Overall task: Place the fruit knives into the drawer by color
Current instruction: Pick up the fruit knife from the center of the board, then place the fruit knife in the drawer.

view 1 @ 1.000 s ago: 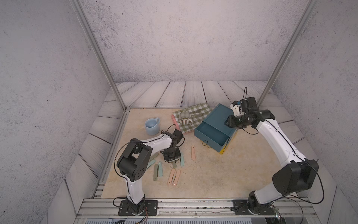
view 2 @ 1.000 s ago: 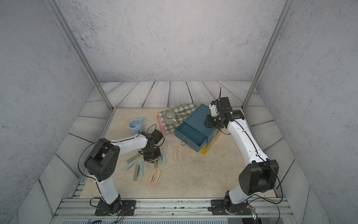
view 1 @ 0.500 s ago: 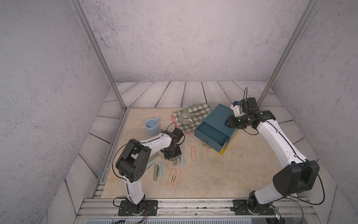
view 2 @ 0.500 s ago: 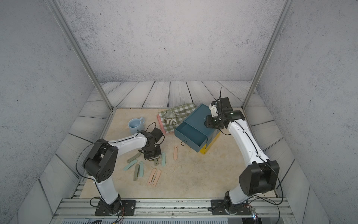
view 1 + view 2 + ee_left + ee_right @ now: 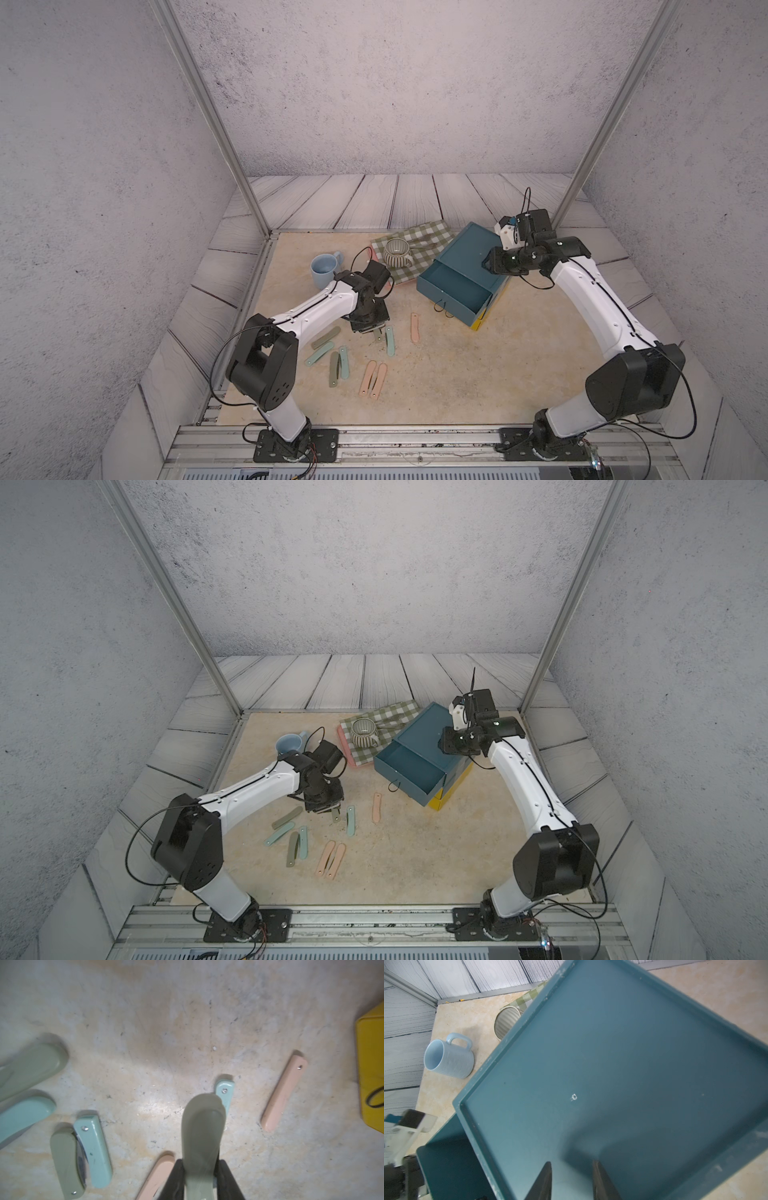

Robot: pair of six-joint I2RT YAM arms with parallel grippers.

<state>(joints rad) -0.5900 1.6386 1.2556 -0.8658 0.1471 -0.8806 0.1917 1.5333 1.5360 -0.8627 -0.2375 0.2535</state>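
My left gripper (image 5: 376, 332) is shut on an olive-grey fruit knife (image 5: 202, 1136), held low over the table; its free end points away from the jaws. Loose knives lie round it: a mint one (image 5: 390, 340) just beside it, a peach one (image 5: 414, 327) nearer the drawer, a peach pair (image 5: 373, 379), and olive and mint ones (image 5: 333, 369) to the left. The drawer (image 5: 453, 291) is a teal chest with its top drawer pulled out, showing nothing inside, over yellow lower drawers (image 5: 484, 322). My right gripper (image 5: 571, 1164) hovers open over the chest's teal top (image 5: 612, 1064), holding nothing.
A light blue mug (image 5: 324, 270) stands at the back left. A striped cup (image 5: 395, 252) sits on a checked cloth (image 5: 424, 239) beside the chest. Metal frame posts (image 5: 257, 216) rise at the back corners, and walls close in on both sides.
My left gripper has risen with the olive-grey knife in it. The right arm has not moved.
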